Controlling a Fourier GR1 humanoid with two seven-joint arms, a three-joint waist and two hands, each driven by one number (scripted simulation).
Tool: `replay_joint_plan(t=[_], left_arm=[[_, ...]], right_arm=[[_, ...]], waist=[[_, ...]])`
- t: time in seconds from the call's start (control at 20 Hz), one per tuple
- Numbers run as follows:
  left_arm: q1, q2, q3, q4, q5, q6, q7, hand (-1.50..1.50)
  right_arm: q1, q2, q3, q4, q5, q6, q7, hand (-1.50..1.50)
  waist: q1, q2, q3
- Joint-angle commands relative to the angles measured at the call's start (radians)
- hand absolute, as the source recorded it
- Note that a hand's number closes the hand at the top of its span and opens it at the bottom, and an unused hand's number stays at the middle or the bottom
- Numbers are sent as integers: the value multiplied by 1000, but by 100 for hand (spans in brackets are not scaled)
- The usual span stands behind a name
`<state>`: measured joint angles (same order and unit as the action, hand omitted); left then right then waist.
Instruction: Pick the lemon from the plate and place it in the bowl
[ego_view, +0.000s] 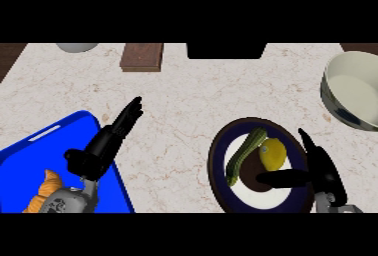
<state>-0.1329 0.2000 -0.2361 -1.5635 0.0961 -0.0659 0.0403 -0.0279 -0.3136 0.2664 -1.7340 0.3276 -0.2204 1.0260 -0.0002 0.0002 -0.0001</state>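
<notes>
Yellow, one lemon (272, 153) lay near-to-far on one plate (251, 200); left robot hand (104, 145) and right robot hand (325, 172) were straight-fingered.

A blue tray (44, 150) is set at the counter's (221, 95) lower left, with an orange bun (46, 192) laid on it. A brown block (142, 56) and a grey round thing (77, 47) are set at the far edge. A green cucumber (245, 155) is seen lower right.

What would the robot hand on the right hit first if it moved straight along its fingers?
Probably nothing soon. The right robot hand points away and slightly left, so it would pass between the lemon and the bowl, over the counter. Height is hard to judge here.
</notes>
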Motion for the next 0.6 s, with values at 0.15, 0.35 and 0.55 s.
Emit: replay_joint_plan(t=[0.15,0.35,0.55], left_arm=[[55,-31,8,-101,-48,-21,68,0],[-37,-53,61,34,-60,-68,16,0],[17,-27,83,1,-29,-96,2,0]], right_arm=[[12,66,-58,67,17,44,-35,-150],[-31,120,-78,154,53,30,-103,-150],[-54,123,-95,148,59,2,-181,150]], waist=[[1,-1,0],[0,0,0],[2,0,0]])
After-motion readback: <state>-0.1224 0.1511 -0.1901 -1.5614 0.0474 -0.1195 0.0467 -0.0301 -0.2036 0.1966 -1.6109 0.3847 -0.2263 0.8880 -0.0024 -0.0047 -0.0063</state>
